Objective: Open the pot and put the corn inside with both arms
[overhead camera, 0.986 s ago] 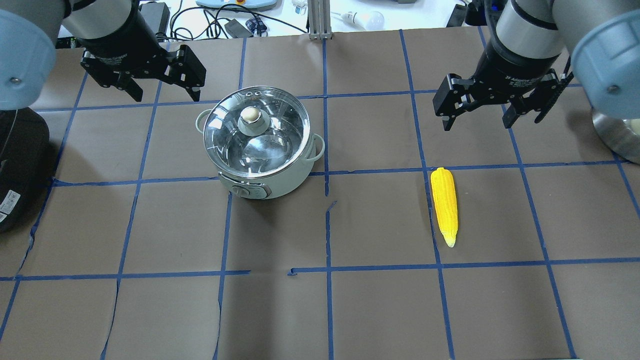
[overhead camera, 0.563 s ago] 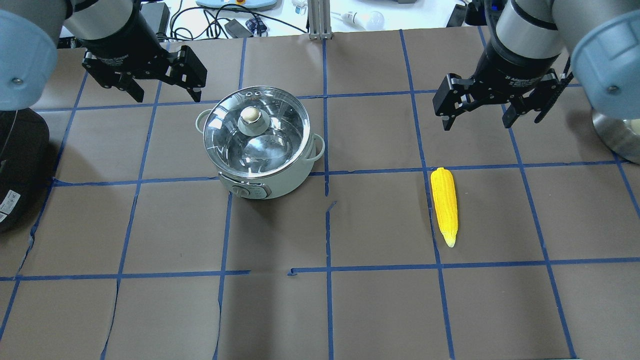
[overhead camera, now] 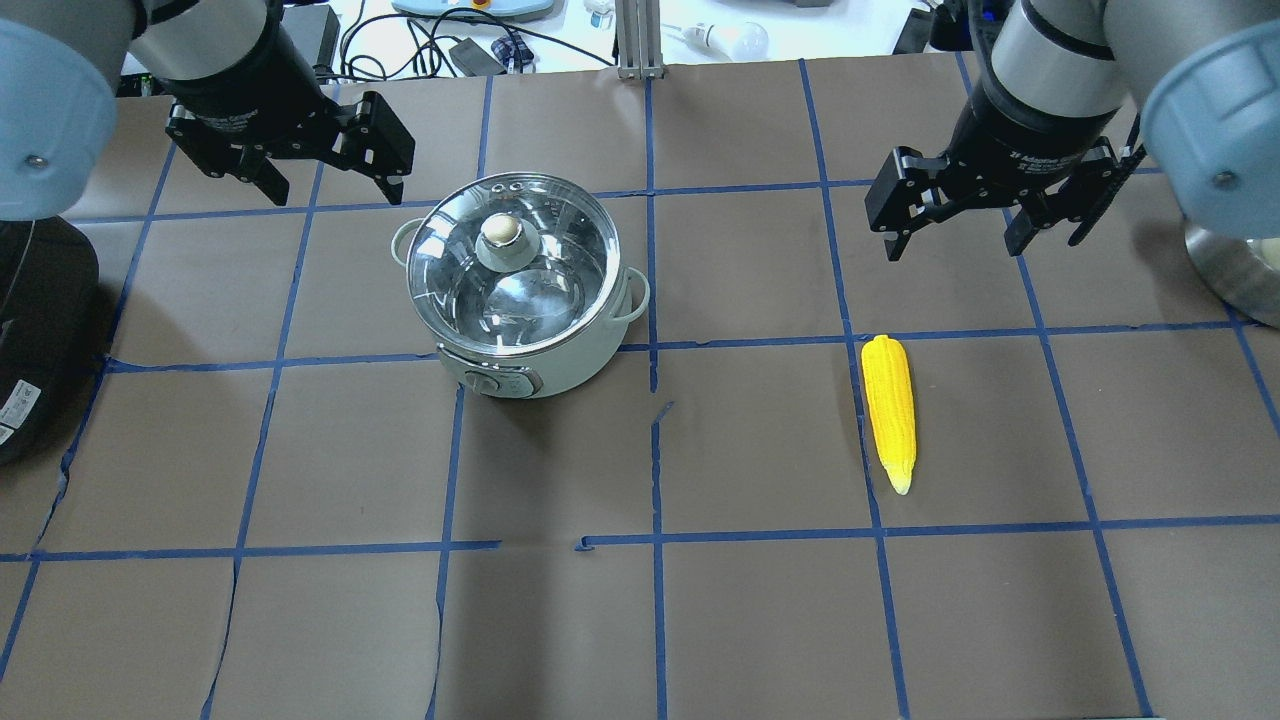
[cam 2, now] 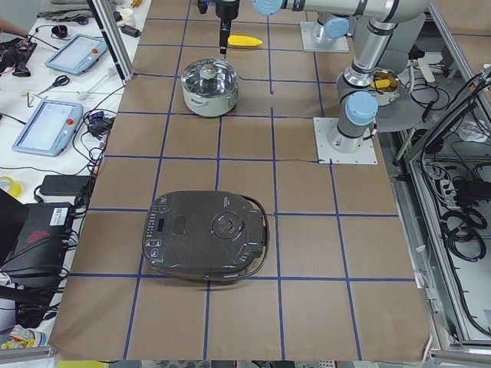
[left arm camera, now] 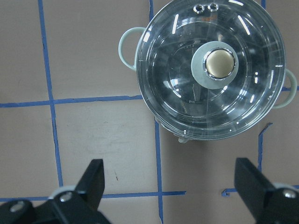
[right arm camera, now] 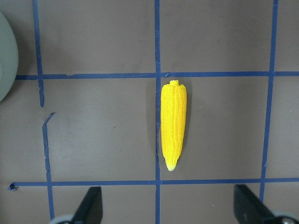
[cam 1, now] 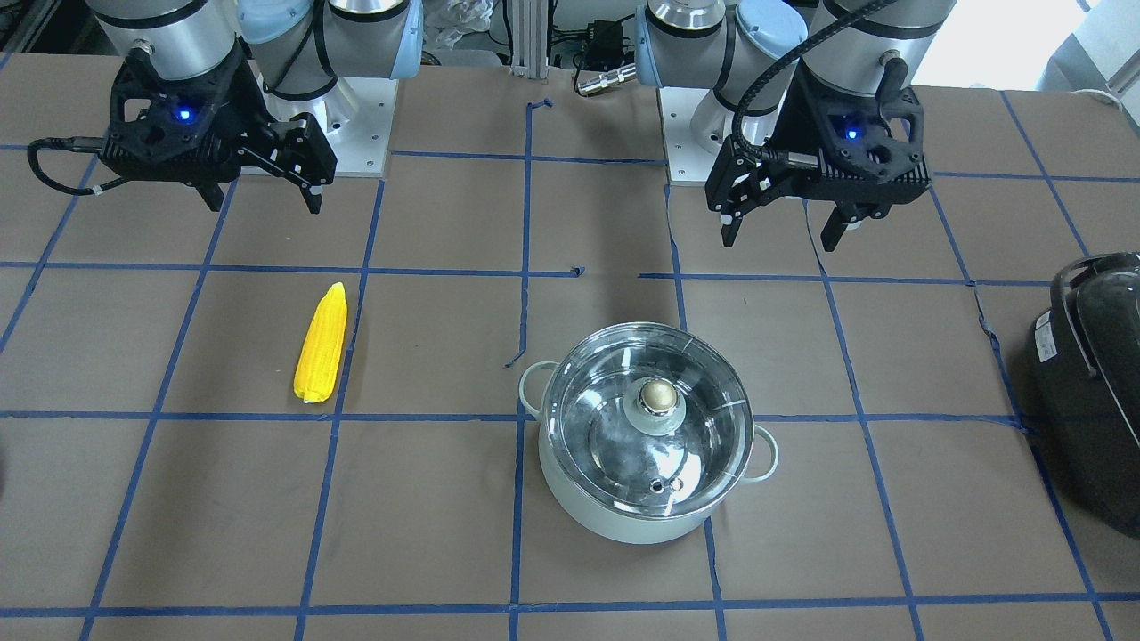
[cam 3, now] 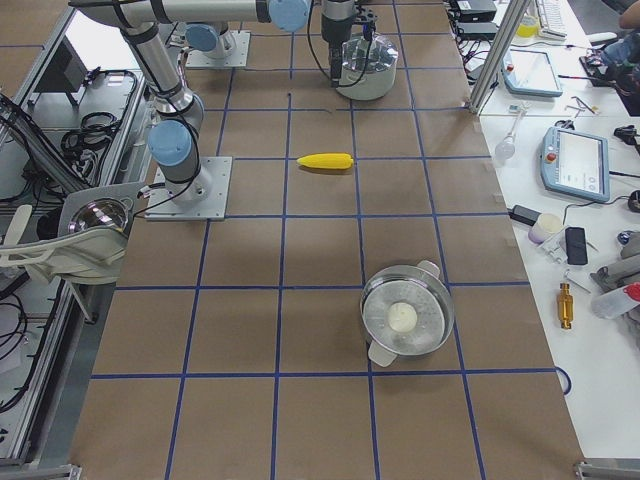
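Observation:
The pale mint-white pot (overhead camera: 560, 365) stands left of the table's centre with its glass lid (overhead camera: 545, 290) on and a brass knob (overhead camera: 503, 230) on top. It also shows in the front view (cam 1: 614, 525) and the left wrist view (left arm camera: 187, 88). The yellow corn (overhead camera: 889, 410) lies flat on the right, also in the front view (cam 1: 321, 343) and the right wrist view (right arm camera: 173, 123). My left gripper (overhead camera: 333, 190) is open and empty, in the air behind and left of the pot. My right gripper (overhead camera: 955, 248) is open and empty, in the air behind the corn.
A large black appliance (overhead camera: 40, 340) sits at the table's left edge. A steel pot (cam 3: 405, 318) with a white object inside stands at the far right end. Blue tape lines grid the brown table cover. Cables and tablets lie beyond the far edge.
My left gripper has not moved. The right gripper, the pot and the corn have not moved.

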Available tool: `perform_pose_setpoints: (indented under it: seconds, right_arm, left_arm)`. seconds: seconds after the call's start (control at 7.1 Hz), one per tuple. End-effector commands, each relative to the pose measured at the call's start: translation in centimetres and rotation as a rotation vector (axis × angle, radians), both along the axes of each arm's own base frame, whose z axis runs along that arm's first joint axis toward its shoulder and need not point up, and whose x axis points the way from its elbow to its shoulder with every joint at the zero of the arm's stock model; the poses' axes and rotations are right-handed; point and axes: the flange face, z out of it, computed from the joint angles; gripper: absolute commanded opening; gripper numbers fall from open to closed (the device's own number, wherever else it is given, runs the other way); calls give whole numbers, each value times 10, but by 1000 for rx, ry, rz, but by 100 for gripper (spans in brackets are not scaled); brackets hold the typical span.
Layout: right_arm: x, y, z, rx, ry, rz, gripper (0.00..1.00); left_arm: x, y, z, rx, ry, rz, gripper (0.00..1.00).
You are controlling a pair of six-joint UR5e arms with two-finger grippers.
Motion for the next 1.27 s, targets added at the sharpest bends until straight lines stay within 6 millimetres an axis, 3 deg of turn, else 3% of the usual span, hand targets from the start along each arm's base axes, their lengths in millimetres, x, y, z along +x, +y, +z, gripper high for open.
perform_pose_setpoints:
  seconds: [0.0,0.42,0.85,0.99,1.13]
  right_arm:
    - [0,-1,-1,0,0,0,100]
    - [-2,1,-2,14,10,-9,100]
    - [-7,5,-19,108,15,-34,100]
    - [-19,-8,-61,152,-5,-64,94]
    - [-24,-18,-96,102,-4,-66,97]
  left_arm:
    - [0,1,2,-3,-2,0,100]
    - [0,0,1,-3,0,0,100]
    - [0,-9,-10,9,3,13,100]
    - [0,-9,-11,7,3,13,100]
    - [0,-11,-14,14,3,15,100]
